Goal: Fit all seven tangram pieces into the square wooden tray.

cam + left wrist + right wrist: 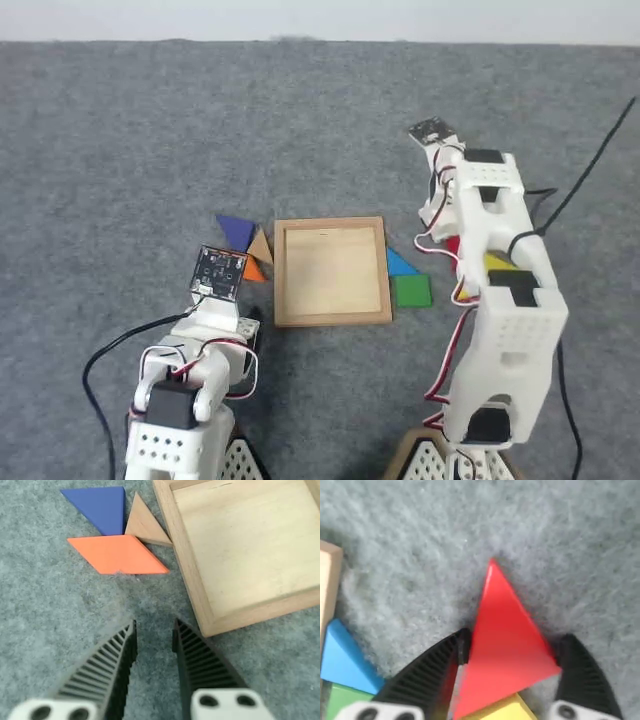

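Observation:
The square wooden tray (330,312) (186,555) lies in the middle with nothing in it. By its left side lie a dark blue triangle (235,230) (102,507), a wood-coloured triangle (262,243) (144,526) and an orange parallelogram (254,270) (117,554). My left gripper (154,629) hovers open short of the orange piece, beside the tray's corner. On the tray's right lie a light blue triangle (400,263) (345,657), a green square (412,290), a yellow piece (497,262) (502,711) and a red triangle (452,245) (507,645). My right gripper (514,642) is closing on the red triangle from its two sides, low on the carpet.
Grey carpet (150,140) covers the whole table, with wide free room behind and to the left of the tray. The right arm's body (500,300) hangs over the pieces on the tray's right. Cables (590,170) run off at the right edge.

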Robot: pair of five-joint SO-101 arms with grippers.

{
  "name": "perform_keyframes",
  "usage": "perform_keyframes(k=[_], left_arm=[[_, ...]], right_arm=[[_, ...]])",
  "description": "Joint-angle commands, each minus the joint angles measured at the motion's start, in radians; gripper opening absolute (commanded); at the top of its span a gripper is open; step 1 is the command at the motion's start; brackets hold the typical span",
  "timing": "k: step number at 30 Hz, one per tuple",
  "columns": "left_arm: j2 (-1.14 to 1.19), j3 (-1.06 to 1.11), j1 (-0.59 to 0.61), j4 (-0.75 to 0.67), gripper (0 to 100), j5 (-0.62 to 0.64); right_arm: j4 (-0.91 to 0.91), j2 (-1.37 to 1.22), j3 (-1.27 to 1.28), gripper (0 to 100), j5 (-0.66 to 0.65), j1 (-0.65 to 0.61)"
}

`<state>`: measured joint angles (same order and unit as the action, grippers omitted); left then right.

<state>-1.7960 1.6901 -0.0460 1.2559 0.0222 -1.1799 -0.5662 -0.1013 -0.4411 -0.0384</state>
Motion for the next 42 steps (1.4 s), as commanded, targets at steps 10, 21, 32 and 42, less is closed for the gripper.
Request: perform_keyframes(k=[10, 21, 32, 42], left_arm=[[-0.014, -0.005, -0.005, 0.002, 11, -0.005], [-0.014, -0.005, -0.005, 0.002, 11, -0.005], [-0.014, -0.005, 0.0, 0.002, 11, -0.005], [-0.014, -0.005, -0.005, 0.002, 11, -0.005]], right_arm=[[-0.028, 0.062, -0.06, 27.4, 0.12, 0.045], [-0.005, 0.174, 0.11, 40.2, 0.218, 0.038], [-0.01, 0.035, 0.025, 40.1, 0.218, 0.053], [-0.022, 0.025, 0.035, 40.1, 0.216, 0.045]])
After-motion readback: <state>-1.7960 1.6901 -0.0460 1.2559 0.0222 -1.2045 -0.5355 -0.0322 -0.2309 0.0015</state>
